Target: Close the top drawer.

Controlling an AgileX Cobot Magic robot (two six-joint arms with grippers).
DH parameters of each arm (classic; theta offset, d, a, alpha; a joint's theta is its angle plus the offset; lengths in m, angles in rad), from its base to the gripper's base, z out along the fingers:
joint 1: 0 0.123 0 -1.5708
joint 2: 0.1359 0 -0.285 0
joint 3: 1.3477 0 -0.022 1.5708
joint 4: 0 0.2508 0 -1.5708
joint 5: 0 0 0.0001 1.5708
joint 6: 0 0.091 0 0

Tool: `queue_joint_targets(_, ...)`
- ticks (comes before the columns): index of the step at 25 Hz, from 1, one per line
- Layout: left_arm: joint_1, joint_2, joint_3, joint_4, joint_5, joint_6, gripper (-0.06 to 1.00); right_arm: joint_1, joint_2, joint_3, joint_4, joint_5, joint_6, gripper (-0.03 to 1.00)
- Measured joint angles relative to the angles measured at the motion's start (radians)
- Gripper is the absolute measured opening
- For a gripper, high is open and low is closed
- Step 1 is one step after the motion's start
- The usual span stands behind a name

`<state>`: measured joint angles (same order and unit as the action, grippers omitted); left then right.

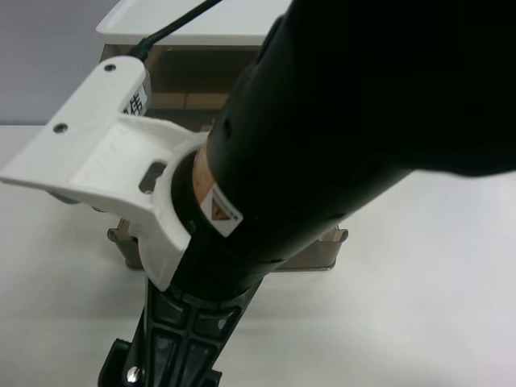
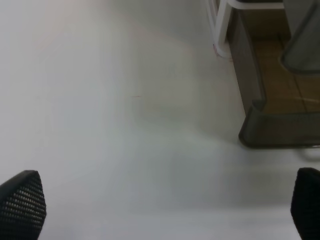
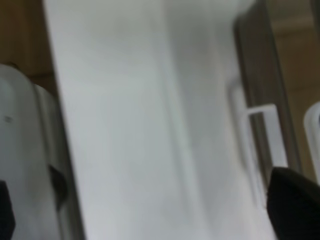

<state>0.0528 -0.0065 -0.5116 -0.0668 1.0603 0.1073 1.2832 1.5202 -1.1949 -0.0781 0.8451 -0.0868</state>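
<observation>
A smoky brown drawer [image 1: 322, 256] sticks out from the cabinet under its white top [image 1: 193, 20]; an arm [image 1: 322, 137] close to the exterior high camera hides most of it. The right wrist view is blurred: a brown drawer front with a white loop handle [image 3: 255, 145] lies beside a broad white surface. I cannot tell if this is the top drawer. My right gripper [image 3: 150, 215] is open and empty, one fingertip [image 3: 295, 205] close to that handle. My left gripper [image 2: 165, 207] is open and empty over the white table, apart from a brown drawer corner [image 2: 270, 130].
The cabinet's white frame [image 2: 222, 25] shows beside the brown drawer in the left wrist view. The white table [image 1: 435, 306] spreads around the cabinet. The arm's white camera mount [image 1: 97, 153] and its black gripper base [image 1: 161, 363] fill the exterior high view's left and bottom.
</observation>
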Motion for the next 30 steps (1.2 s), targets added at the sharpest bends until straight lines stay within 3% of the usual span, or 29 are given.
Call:
queue_joint_targets(4, 0.000, 0.000, 0.000, 0.000, 0.000, 0.000, 0.99, 0.002, 0.075, -0.001, -0.102, 0.036, 0.078, 0.99)
queue_joint_targets(14, 0.000, 0.000, 0.000, -0.001, 0.000, 0.000, 0.99, 0.002, 0.126, -0.001, -0.227, 0.049, 0.167, 0.99)
queue_joint_targets(30, 0.000, 0.000, 0.000, -0.001, 0.000, 0.000, 0.99, -0.076, 0.108, 0.000, -0.153, 0.051, 0.177, 0.99)
